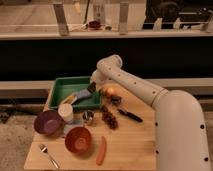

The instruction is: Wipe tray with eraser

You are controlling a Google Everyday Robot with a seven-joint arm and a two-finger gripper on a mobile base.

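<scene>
The white arm (150,95) reaches left over the wooden table (130,142) to the green tray (62,90). Its gripper (91,89) is above the tray's right side, apparently pinching the black eraser (92,87), beside a grey-blue block (83,94); finger spread is unclear.

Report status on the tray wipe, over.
End effector above green tray, right side. Eraser visible; grey-blue block beneath it. White cup at tray's front edge.
</scene>
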